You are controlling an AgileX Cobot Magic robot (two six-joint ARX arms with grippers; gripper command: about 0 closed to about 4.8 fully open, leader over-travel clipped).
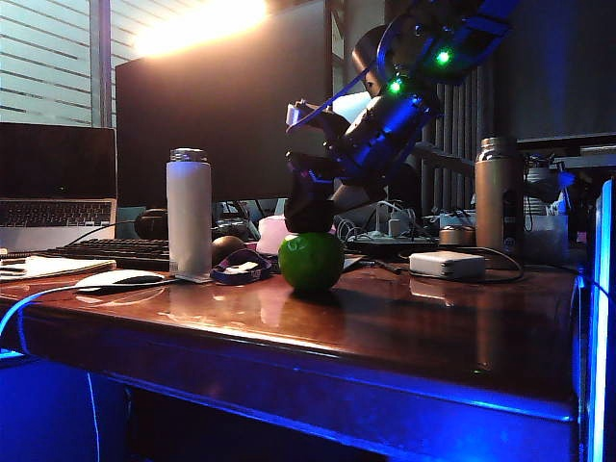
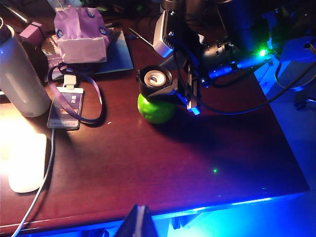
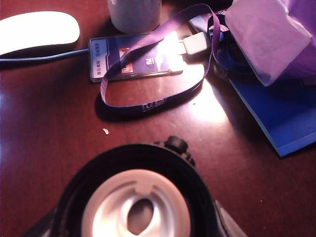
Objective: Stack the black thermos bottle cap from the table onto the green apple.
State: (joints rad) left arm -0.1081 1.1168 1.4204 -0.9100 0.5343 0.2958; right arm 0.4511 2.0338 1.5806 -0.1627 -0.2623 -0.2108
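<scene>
On top of the apple at mid-bench I see the cap between my right pincer's fingers; whether they grip I cannot tell, but my left pincer is shut.

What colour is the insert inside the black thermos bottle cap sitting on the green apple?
White or pale, ringed by the black thermos bottle cap's dark rim; clearest in the right wrist view.
</scene>
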